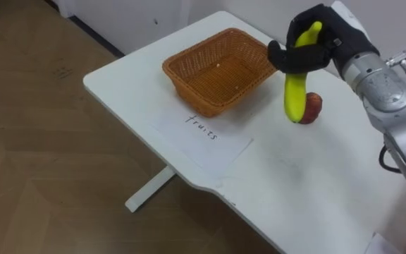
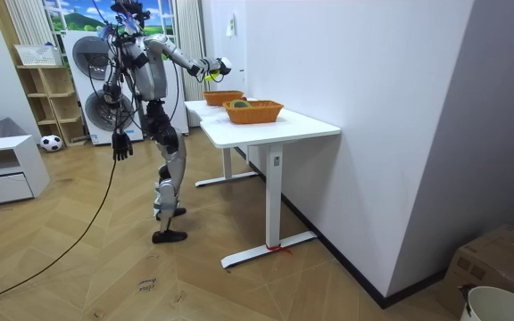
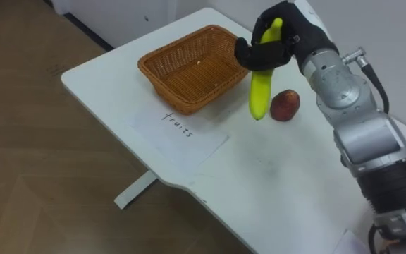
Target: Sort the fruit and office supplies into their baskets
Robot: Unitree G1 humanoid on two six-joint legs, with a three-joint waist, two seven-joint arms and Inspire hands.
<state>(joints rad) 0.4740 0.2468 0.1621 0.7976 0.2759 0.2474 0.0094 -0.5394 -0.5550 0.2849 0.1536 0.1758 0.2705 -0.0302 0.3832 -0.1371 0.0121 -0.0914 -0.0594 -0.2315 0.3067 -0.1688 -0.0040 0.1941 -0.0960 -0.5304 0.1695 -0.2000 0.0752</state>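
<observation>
Banana (image 1: 296,90) vertical, tip down, in right robot hand (image 1: 332,39)

Bench notes. White table (image 1: 309,190) in front of me; a handwritten paper sheet (image 1: 203,137) lies flat near its left edge. Wood floor (image 1: 41,141) to the left. Room view's left: stacked washing machines (image 2: 92,80), open shelf (image 2: 47,94), ball (image 2: 51,142) on the floor, white drawer unit (image 2: 3,174).

A paper sheet (image 1: 217,152) before the basket (image 1: 203,97) — handwritten "fruits".
</observation>
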